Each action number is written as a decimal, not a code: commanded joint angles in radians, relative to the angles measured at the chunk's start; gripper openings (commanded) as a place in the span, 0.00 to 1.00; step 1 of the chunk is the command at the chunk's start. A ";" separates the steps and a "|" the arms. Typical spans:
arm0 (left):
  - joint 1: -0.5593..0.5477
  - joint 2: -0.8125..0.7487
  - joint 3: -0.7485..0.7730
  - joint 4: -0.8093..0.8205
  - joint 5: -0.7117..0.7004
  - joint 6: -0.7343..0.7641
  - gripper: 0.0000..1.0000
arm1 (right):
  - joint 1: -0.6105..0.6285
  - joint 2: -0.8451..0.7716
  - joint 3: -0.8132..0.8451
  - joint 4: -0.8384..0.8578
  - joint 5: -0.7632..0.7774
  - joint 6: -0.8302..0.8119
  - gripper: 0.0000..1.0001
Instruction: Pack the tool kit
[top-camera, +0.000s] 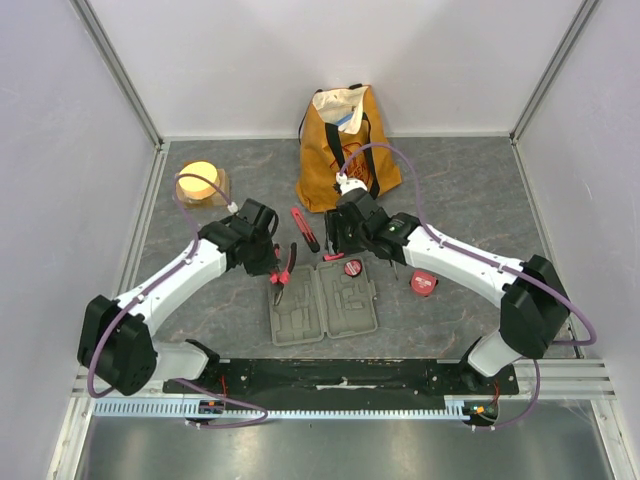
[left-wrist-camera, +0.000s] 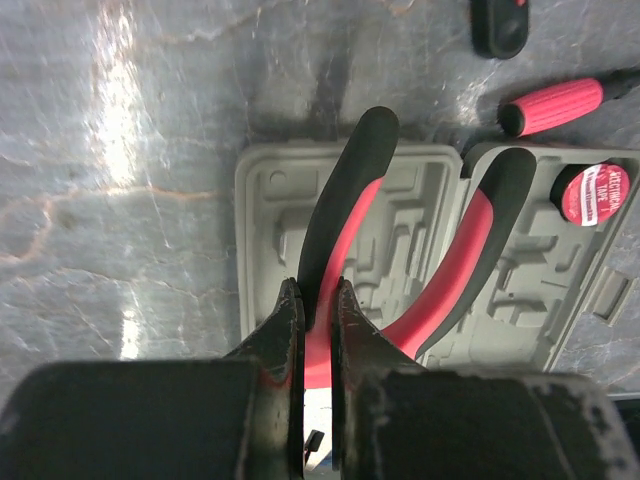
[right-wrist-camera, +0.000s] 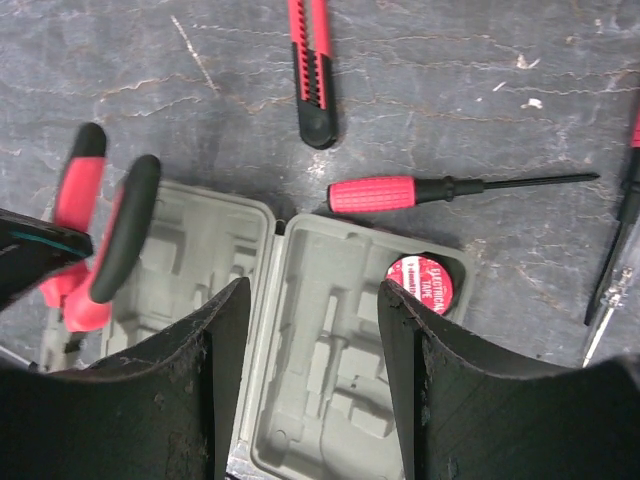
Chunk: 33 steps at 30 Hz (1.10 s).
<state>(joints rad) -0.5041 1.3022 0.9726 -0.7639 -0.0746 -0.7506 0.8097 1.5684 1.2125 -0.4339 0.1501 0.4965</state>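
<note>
One pliers (left-wrist-camera: 340, 210) (handles outward) in left pincer (left-wrist-camera: 315, 297).

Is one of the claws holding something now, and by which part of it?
The left claw is shut on the red-and-black pliers, gripping one handle; the other handle is free. The right claw is open and holds nothing.

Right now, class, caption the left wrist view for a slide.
Left pincer holds red-and-black pliers over the open grey case.

"ELECTRICAL TAPE" on red-labelled tape roll (right-wrist-camera: 428, 284)
</note>
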 joint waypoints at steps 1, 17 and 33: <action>-0.050 -0.018 -0.032 0.055 -0.031 -0.200 0.02 | 0.020 -0.013 0.035 0.041 -0.024 0.002 0.61; -0.169 0.051 -0.147 0.003 -0.206 -0.377 0.02 | 0.046 0.004 -0.027 0.098 -0.060 -0.016 0.61; -0.209 0.020 -0.181 0.011 -0.139 -0.420 0.44 | 0.049 0.024 -0.025 0.103 -0.081 -0.024 0.61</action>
<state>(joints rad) -0.7078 1.3598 0.7925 -0.7643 -0.2077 -1.1248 0.8524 1.5917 1.1885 -0.3588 0.0822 0.4850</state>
